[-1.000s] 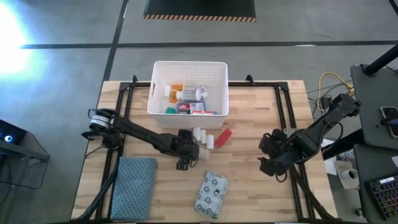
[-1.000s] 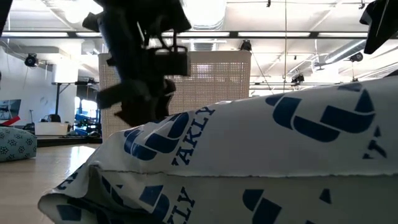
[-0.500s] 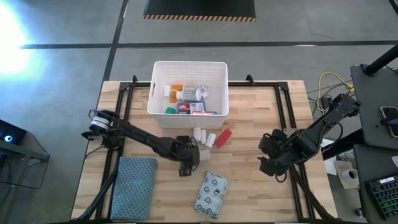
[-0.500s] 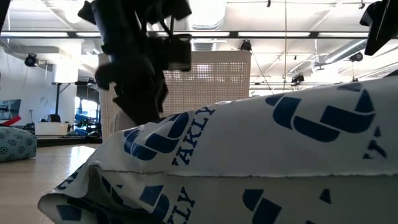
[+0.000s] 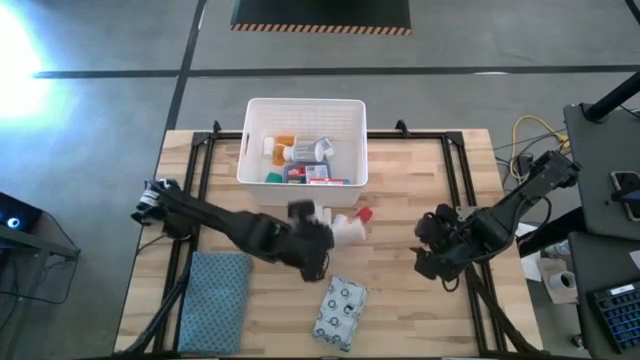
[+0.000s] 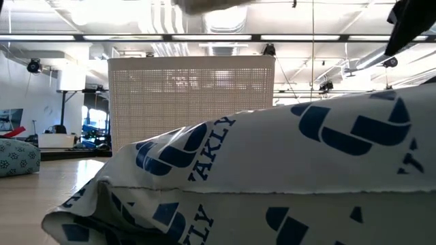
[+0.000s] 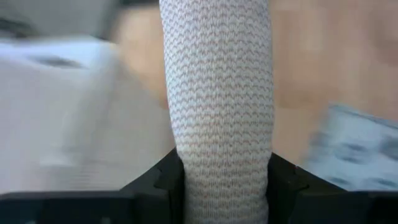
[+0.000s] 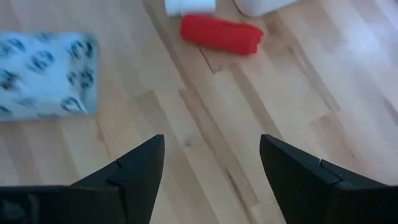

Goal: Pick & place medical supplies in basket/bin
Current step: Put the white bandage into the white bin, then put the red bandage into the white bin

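Left of frame in the high view: a blue-grey folded cloth (image 5: 217, 288) lies on the counter (image 5: 400, 300) at lower left, untouched. The left arm is stretched high from the left edge toward centre, elbow nearly flat, wrist blurred as if mid-swing.

Left tool (image 5: 318, 240): closed on a white gauze roll (image 7: 216, 99). In the left wrist view the woven roll is seen standing up between the two dark fingers (image 7: 163, 180), pinched only at its lower end.

Centre: the white bin (image 5: 305, 142) sits at the upper middle of the counter, several supplies already inside. A red tube (image 5: 362, 215) and a small white bottle (image 8: 189, 6) lie just below the bin's near wall. A patterned packet (image 5: 340, 310) lies at lower centre, well apart from the bin.

Right of frame: the right arm is folded at the counter's right edge, waiting. Right tool (image 8: 211, 168): open and empty, fingers spread above bare wood.

Risks, as judged: the roll is soft and held near one end, so a fast swing could let it tilt or slip out short of the bin. A low carry could clip the bin's near rim or sweep the tube and bottle aside.
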`<action>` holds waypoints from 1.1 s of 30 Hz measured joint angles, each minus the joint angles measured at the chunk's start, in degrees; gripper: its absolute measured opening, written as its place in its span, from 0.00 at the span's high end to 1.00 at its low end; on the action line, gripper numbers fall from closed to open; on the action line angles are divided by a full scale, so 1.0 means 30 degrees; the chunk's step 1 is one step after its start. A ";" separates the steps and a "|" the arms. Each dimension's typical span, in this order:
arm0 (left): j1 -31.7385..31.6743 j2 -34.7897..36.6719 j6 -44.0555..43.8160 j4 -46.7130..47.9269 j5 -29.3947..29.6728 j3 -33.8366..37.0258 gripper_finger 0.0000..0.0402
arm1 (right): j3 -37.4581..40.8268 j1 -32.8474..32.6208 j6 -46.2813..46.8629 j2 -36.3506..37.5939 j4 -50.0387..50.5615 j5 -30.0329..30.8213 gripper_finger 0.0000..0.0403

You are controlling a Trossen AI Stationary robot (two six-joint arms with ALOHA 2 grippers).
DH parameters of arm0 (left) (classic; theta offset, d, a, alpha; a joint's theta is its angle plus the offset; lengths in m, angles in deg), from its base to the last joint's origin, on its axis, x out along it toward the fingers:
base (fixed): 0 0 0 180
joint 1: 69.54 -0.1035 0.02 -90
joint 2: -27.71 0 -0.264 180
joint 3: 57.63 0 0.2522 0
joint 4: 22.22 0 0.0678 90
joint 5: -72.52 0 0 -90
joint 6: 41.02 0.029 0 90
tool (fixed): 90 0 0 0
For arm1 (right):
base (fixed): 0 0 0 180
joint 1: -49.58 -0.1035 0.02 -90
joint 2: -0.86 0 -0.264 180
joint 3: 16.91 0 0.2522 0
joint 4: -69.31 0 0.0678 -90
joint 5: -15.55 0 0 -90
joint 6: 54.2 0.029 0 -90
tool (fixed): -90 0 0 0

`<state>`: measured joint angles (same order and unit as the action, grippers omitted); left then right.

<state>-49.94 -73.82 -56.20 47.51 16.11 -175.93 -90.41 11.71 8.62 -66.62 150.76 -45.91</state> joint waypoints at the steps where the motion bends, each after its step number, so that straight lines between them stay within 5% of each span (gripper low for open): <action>1: -0.0370 0.0018 0.0454 0.0899 0.0898 -0.0905 0.70 | -0.0064 0.0150 -0.0066 0.0028 -0.0226 0.0029 0.38; 5: -0.3200 0.0007 0.1378 0.3984 0.3043 -0.3915 0.70 | -0.0267 0.0709 -0.0971 0.0050 -0.0968 0.0060 0.38; 12: -0.8633 -0.0001 0.1509 0.5288 0.2237 -0.8321 0.67 | -0.1024 0.0992 -0.1650 0.0072 -0.1264 -0.0127 0.38; 20: -1.1321 -0.0068 0.1391 0.5315 -0.0028 -0.7592 0.40 | -0.2051 0.0957 -0.2287 -0.0025 -0.1270 -0.0028 0.38; 28: -1.1186 -0.0028 0.0904 0.7632 -0.0061 -0.6124 0.30 | -0.1912 0.0970 -0.5580 -0.0030 -0.1457 -0.0016 0.38; 33: -0.7564 0.0507 -0.2749 0.9727 -0.0175 -0.6088 0.30 | -0.1586 0.1225 -0.9869 -0.0496 -0.3450 -0.0016 0.38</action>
<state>-72.64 -72.30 -64.45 76.70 15.59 -194.19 -95.16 15.38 -20.98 -68.11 140.41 -45.96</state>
